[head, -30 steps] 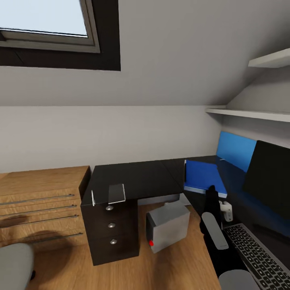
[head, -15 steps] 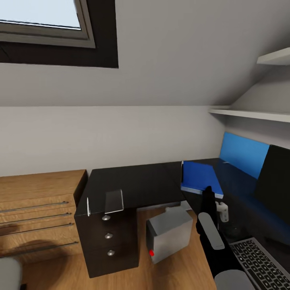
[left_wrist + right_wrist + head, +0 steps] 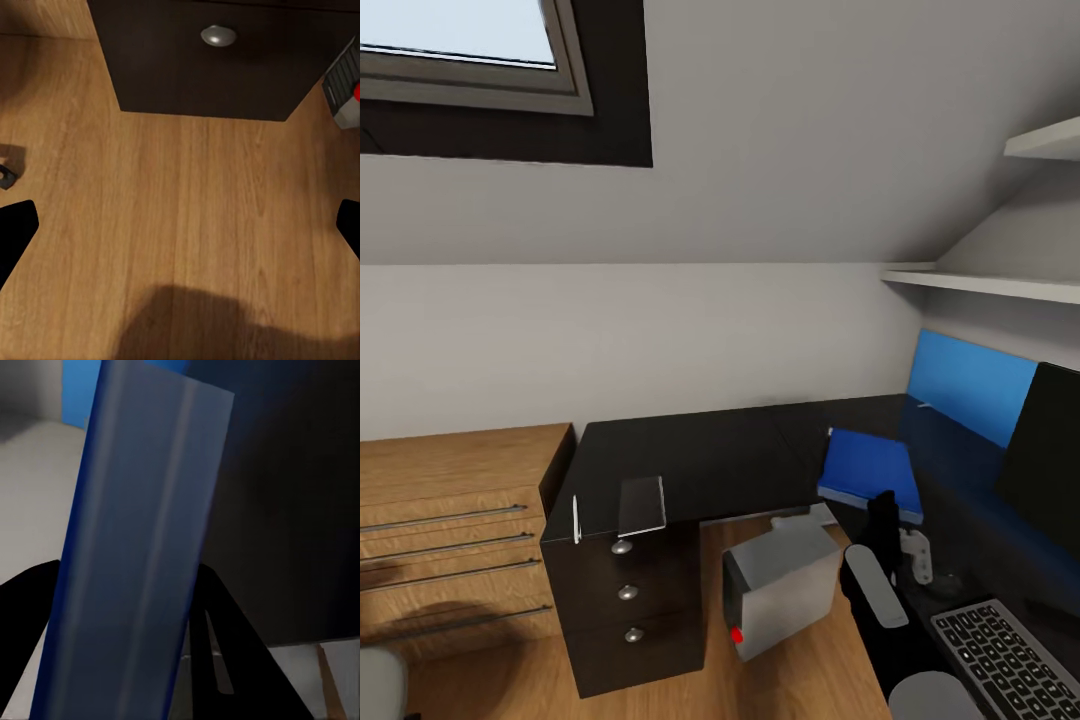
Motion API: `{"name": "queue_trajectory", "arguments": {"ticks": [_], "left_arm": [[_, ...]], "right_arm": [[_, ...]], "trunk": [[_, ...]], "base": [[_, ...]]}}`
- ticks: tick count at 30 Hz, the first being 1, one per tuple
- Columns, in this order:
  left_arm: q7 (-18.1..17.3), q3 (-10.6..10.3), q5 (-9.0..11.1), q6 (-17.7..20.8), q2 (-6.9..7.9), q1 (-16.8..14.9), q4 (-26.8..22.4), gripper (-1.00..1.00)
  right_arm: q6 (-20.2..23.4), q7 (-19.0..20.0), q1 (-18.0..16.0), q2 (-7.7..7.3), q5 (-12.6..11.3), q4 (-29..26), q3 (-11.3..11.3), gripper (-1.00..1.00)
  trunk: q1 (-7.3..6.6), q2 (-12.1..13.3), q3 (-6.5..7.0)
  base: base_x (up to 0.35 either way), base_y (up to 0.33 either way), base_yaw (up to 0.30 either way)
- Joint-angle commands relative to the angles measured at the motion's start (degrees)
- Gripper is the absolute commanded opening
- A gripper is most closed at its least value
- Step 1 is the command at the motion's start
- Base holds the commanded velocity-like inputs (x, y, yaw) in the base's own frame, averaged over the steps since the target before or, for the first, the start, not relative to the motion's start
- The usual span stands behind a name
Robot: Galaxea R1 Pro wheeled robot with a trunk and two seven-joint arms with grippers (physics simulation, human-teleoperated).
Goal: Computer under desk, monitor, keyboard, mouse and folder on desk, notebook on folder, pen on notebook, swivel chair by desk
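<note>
My right gripper (image 3: 882, 502) is shut on the near edge of the bright-blue folder (image 3: 865, 466), which sits tilted low over the black desk (image 3: 710, 455). I cannot tell if it touches the top. In the right wrist view the folder's edge (image 3: 139, 547) runs between the black fingers (image 3: 26, 604). The grey notebook (image 3: 643, 503) and white pen (image 3: 576, 520) lie on the desk above the drawer unit. The computer (image 3: 780, 585) stands on the floor beneath. The monitor (image 3: 1050, 470) and keyboard (image 3: 1010, 650) are at the right. My left gripper (image 3: 180, 225) hangs open over the floor. The mouse is dimly in view between my right gripper and the keyboard.
A light-wood drawer chest (image 3: 450, 530) stands left of the desk's black drawer unit (image 3: 628, 600). The grey swivel chair's (image 3: 378, 685) edge shows at the lower left. A blue wall panel (image 3: 965, 385) and white shelves (image 3: 980, 283) run along the right wall.
The view has shifted a little. My right gripper has carried the folder slightly rightward and nearer, turning it. The notebook, pen and computer stay put.
</note>
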Motion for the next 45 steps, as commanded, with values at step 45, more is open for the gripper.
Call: {"name": "queue_trajectory", "arguments": {"ticks": [45], "left_arm": [[-1.6, -0.6, -0.6, 0.1, -0.09, 0.0, -0.2, 1.0]], "right_arm": [[-9.4, 8.7, -0.6, 0.36, 0.2, 3.8, 0.1, -1.0]], "trunk": [[0.0, 0.0, -0.07]], "base": [[0.036, 0.0, 0.0]]}}
